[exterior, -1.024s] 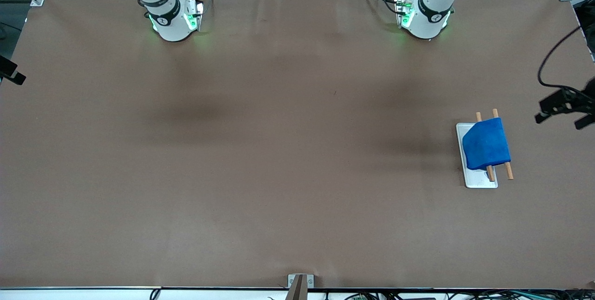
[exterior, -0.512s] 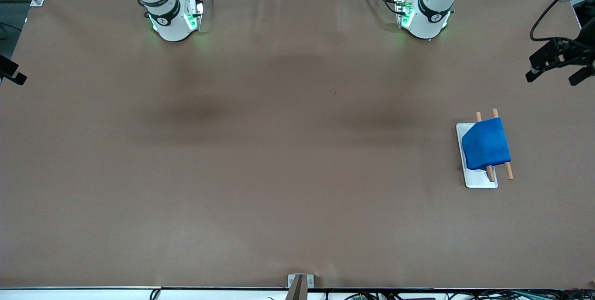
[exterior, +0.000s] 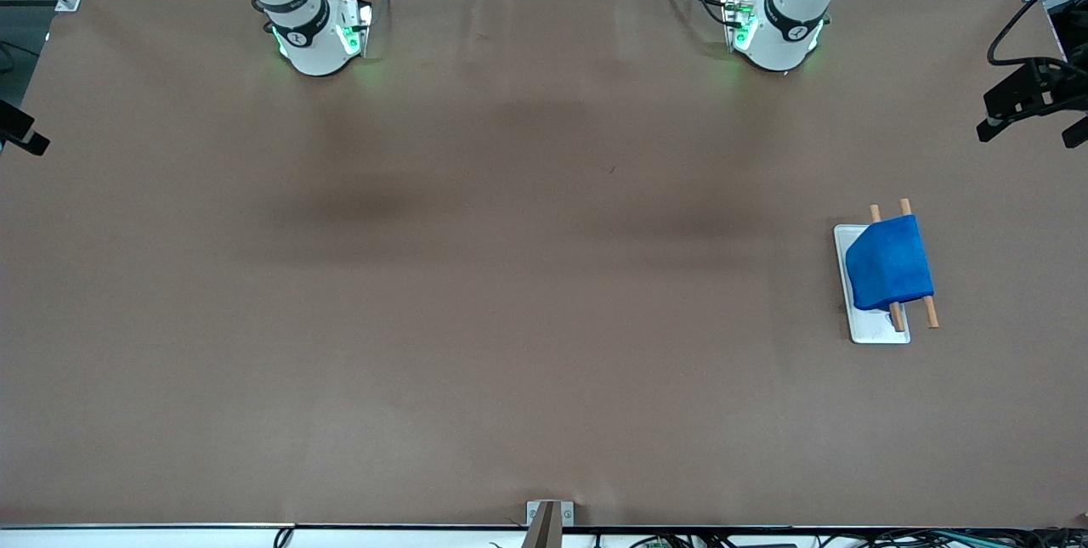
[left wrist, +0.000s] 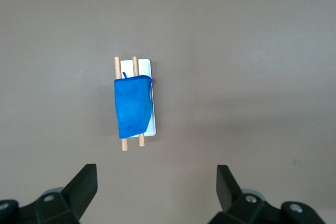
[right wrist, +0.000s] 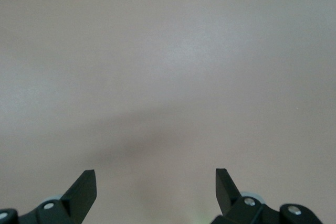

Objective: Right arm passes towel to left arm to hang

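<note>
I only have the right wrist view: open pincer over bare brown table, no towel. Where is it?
Observer: The blue towel is draped over the two wooden rods of a white-based rack, toward the left arm's end of the table.
Operator: Is the left arm on it?
Observer: No. The left pincer is open and empty, up in the air, apart from the towel.
Operator: Any handle to grab?
Observer: A small loop pokes out at one corner of the towel, between the rods.

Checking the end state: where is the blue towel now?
The towel is draped over the two wooden rods of a white-based rack, toward the left arm's end of the table.
</note>
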Robot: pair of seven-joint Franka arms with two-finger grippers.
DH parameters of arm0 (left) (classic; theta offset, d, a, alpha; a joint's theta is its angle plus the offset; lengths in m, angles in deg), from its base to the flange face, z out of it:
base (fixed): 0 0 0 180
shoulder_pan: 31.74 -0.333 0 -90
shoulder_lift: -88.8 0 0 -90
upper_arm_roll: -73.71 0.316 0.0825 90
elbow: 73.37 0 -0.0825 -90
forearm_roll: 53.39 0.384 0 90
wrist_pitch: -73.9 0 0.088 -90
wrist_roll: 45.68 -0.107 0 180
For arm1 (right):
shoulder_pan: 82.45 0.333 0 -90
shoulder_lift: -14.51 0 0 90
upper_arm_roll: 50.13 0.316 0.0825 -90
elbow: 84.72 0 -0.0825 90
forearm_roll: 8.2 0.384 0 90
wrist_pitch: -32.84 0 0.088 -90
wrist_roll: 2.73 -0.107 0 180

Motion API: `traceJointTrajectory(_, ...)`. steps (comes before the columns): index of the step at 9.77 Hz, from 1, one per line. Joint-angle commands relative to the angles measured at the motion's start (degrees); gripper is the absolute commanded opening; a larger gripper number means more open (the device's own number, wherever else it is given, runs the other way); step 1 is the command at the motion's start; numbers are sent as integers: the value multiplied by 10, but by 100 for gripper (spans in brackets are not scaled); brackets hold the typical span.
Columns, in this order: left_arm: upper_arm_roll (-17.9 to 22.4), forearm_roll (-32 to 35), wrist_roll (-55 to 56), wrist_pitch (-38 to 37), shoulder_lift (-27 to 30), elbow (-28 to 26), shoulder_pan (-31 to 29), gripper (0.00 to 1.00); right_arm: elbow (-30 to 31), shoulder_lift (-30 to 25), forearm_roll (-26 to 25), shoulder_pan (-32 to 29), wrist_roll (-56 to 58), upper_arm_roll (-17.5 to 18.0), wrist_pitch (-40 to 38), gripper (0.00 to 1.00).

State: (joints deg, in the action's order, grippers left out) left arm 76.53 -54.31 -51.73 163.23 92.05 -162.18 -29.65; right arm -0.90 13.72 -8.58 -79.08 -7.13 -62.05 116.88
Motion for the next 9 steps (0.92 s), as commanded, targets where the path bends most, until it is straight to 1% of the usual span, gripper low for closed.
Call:
traceJointTrajectory(1, -2, 12, 35, -14, -15, -7, 2, 100, -9, 4, -8, 3, -10, -2, -5, 100)
traceJointTrajectory(4, -3, 13, 45, 2, -17, -16, 2, 100, -9, 4, -8, 3, -10, -2, -4, 100)
traceJointTrajectory(9, -3, 15, 46, 1, -15, -20, 8, 100, -9, 4, -8, 3, -10, -2, -4, 100)
